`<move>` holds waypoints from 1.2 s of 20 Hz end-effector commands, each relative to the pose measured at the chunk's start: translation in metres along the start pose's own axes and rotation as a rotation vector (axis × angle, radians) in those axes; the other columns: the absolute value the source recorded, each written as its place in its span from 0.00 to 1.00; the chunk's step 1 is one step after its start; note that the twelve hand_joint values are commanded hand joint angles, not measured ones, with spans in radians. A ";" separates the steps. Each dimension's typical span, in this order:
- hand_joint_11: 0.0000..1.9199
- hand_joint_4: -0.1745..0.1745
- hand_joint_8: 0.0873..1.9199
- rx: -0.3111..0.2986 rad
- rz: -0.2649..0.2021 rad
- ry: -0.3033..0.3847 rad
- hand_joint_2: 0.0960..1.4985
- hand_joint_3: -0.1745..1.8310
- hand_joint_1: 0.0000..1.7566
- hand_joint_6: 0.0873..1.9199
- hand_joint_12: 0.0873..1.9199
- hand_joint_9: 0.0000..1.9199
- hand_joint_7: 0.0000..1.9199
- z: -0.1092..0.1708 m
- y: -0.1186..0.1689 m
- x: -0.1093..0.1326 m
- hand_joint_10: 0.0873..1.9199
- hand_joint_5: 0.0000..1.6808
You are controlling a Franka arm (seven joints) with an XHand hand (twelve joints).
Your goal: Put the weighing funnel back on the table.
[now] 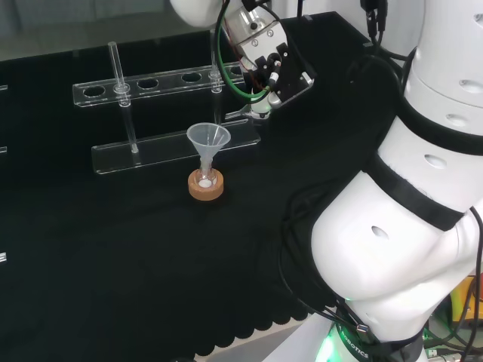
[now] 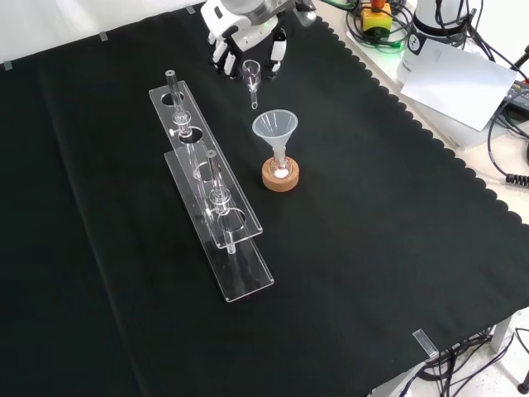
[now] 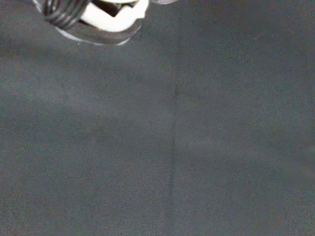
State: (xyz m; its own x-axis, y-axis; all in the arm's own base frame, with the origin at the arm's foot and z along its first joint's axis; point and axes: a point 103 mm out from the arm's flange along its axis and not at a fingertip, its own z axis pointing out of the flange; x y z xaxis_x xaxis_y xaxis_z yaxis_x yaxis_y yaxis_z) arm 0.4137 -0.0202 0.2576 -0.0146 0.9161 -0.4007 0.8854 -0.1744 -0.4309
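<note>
- My hand [image 2: 235,29] hangs at the far edge of the black tabletop [image 2: 372,248] in the front view, with the weighing funnel [image 2: 252,76] directly beneath it. I grip the piece between my fingers.
- The weighing funnel's long axis runs away from my palm. Its cup is nearest me and its stem points down the front view toward the funnel [image 2: 275,128], which stands in its flask on the cork ring [image 2: 280,175].
- The stem tip hangs well above the cloth.
- The end of the clear tube rack [image 2: 216,198] is close on the left in the front view, and the funnel is near, just past the stem tip.
- Bare cloth lies to the right, reaching the scalloped edge. I judge that the safest side for setting the piece down flat.
</note>
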 end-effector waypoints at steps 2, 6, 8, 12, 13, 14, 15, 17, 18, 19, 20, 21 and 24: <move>0.38 1.00 0.31 -0.039 -0.001 0.061 0.47 0.41 0.61 0.49 0.60 0.49 0.32 0.005 0.000 -0.005 0.21 0.64; 0.38 1.00 0.31 -0.054 0.010 0.098 0.47 0.41 0.61 0.49 0.60 0.49 0.32 0.010 0.002 -0.011 0.21 0.64; 0.38 1.00 0.31 -0.059 0.017 0.113 0.47 0.41 0.61 0.49 0.60 0.49 0.32 0.013 0.004 -0.015 0.21 0.64; 0.38 1.00 0.31 -0.073 0.035 0.140 0.47 0.41 0.61 0.49 0.60 0.49 0.32 0.022 0.011 -0.021 0.21 0.64; 0.38 1.00 0.31 -0.076 0.037 0.143 0.47 0.41 0.61 0.49 0.60 0.49 0.31 0.025 0.013 -0.022 0.21 0.64; 0.38 1.00 0.31 -0.076 0.038 0.144 0.47 0.41 0.61 0.49 0.60 0.49 0.31 0.027 0.015 -0.022 0.21 0.64; 0.38 1.00 0.31 -0.080 0.043 0.141 0.47 0.41 0.61 0.49 0.60 0.49 0.31 0.027 0.015 -0.022 0.21 0.64; 0.38 1.00 0.31 -0.074 0.043 0.138 0.47 0.41 0.61 0.49 0.60 0.49 0.31 0.029 0.017 -0.021 0.21 0.64; 0.38 1.00 0.31 -0.065 0.041 0.140 0.47 0.41 0.61 0.49 0.60 0.49 0.31 0.031 0.020 -0.021 0.21 0.64; 0.38 1.00 0.31 -0.057 0.038 0.143 0.47 0.41 0.61 0.49 0.60 0.49 0.31 0.035 0.024 -0.021 0.21 0.64; 0.38 1.00 0.31 -0.050 0.036 0.147 0.47 0.41 0.61 0.49 0.60 0.49 0.31 0.039 0.029 -0.021 0.21 0.64; 0.38 1.00 0.31 -0.045 0.034 0.151 0.47 0.41 0.61 0.49 0.60 0.49 0.31 0.044 0.033 -0.021 0.21 0.64; 0.38 1.00 0.31 -0.030 0.029 0.159 0.47 0.41 0.61 0.49 0.60 0.49 0.31 0.058 0.044 -0.023 0.21 0.64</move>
State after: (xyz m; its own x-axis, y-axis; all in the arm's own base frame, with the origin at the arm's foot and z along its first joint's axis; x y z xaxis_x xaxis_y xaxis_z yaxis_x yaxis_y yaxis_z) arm 0.4185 -0.0552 0.2251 0.0760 0.9521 -0.2962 0.9081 -0.1887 -0.3738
